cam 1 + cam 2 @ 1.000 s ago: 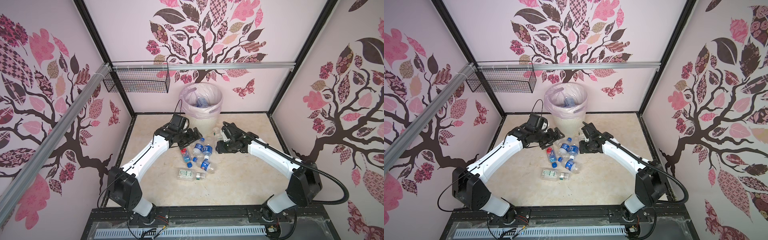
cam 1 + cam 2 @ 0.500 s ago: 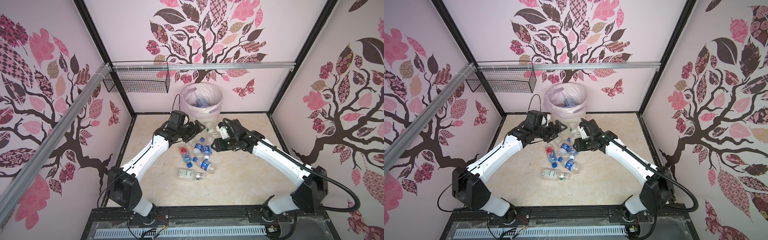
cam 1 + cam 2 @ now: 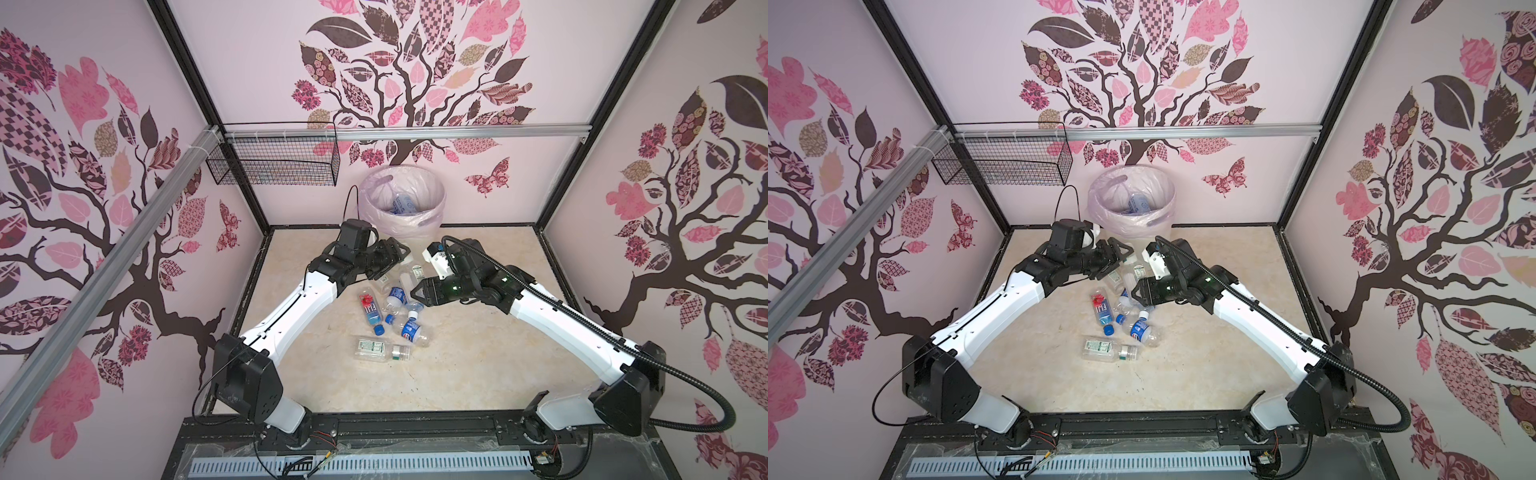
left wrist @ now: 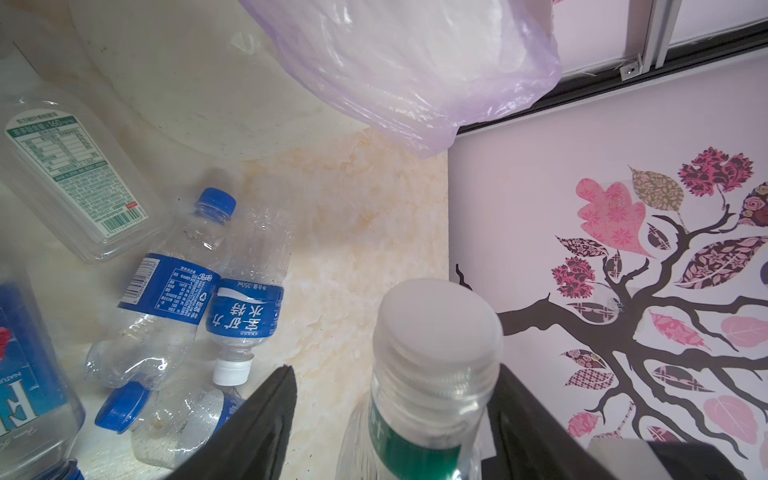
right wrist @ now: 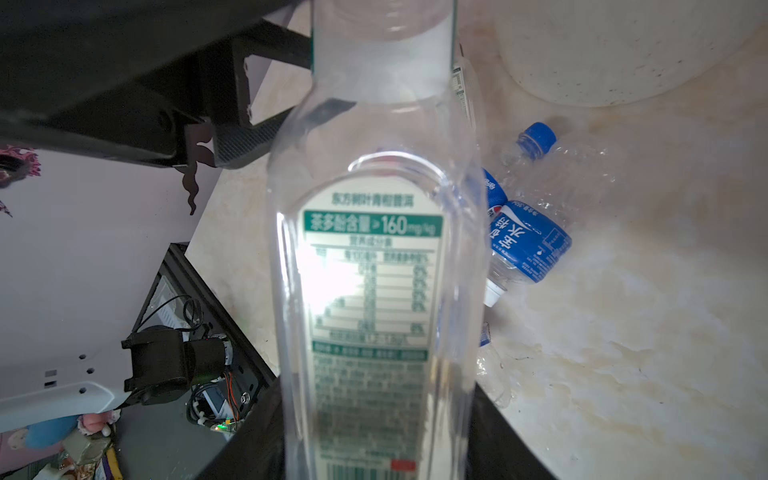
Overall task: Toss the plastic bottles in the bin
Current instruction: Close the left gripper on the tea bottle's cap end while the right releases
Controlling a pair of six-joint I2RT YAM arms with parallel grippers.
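Wire basket [image 3: 274,166]: we find it hung on the far wall [image 3: 519,178], left of the bin [image 4: 187,83] and apart from it.
Left tool [image 3: 395,262]: its fingers [image 4: 270,415] stand apart around the white-capped neck of the held bottle [image 5: 374,270]; we see a gap on one side.
Loose bottles [image 3: 390,309]: we find a cluster lying on the desk [image 3: 478,353], on the near side of the held bottle; most carry blue labels, and a white-labelled bottle [image 3: 380,349] lies nearest.
Held bottle: clear, white-and-green label, raised clear of the desk between the two tools, near the bin.
Bin: centre, against the far wall; we see binned bottles [image 3: 401,203] inside its pink bag [image 3: 428,220].
Right tool [image 3: 415,296]: narrow, clamped on the held bottle's lower body.
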